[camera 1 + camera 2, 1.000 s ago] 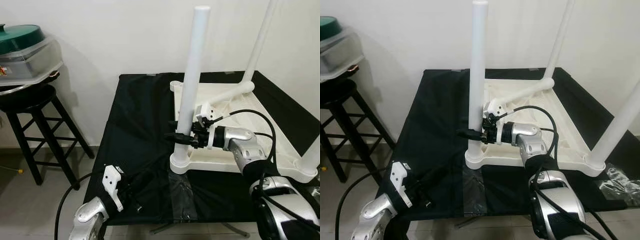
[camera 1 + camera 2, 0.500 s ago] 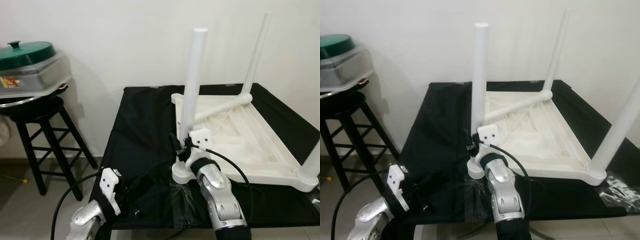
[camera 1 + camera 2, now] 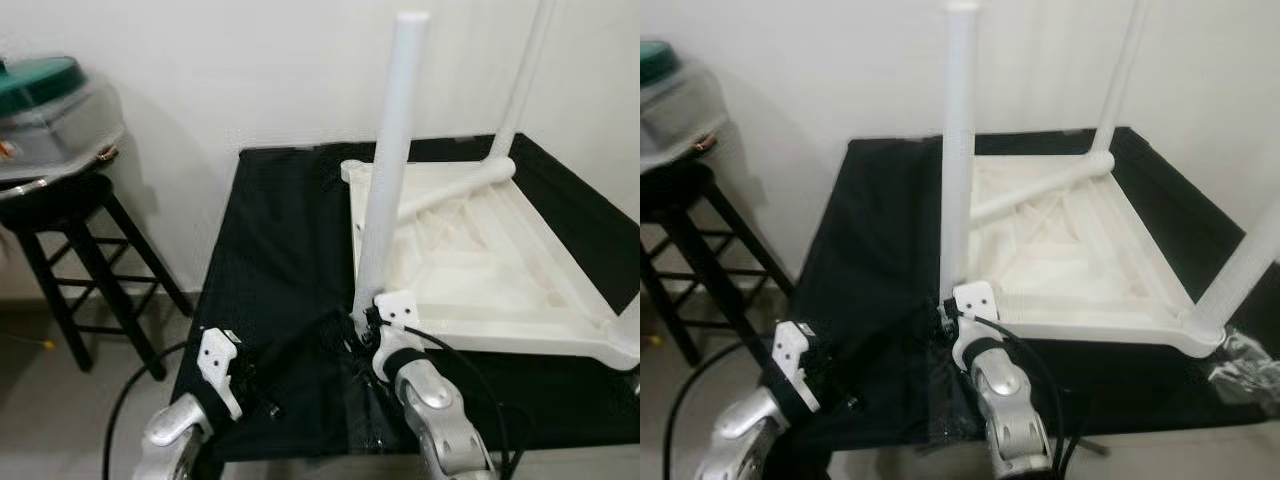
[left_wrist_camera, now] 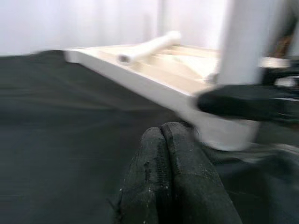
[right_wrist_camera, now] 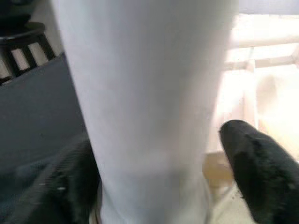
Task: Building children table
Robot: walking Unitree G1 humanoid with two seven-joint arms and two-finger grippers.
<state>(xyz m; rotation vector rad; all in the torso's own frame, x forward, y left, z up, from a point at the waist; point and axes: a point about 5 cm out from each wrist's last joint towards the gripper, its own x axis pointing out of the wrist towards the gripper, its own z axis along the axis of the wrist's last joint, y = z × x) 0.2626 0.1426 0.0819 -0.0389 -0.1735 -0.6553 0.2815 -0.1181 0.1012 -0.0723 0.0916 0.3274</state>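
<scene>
Both arms are shiny silver metal with rounded joints. Each wrist has a white plastic block with small holes. Black cables loop along the arms. The left gripper (image 4: 175,179) has two scuffed black fingers.

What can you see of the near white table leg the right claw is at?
The near leg is a white, plastic-looking round tube, standing close to upright in the corner socket of the upside-down white tabletop, which lies on the black-covered table. Its top end is closed and rounded. The right claw sits at its base, one black finger on each side of the tube; whether they press it is unclear.
</scene>
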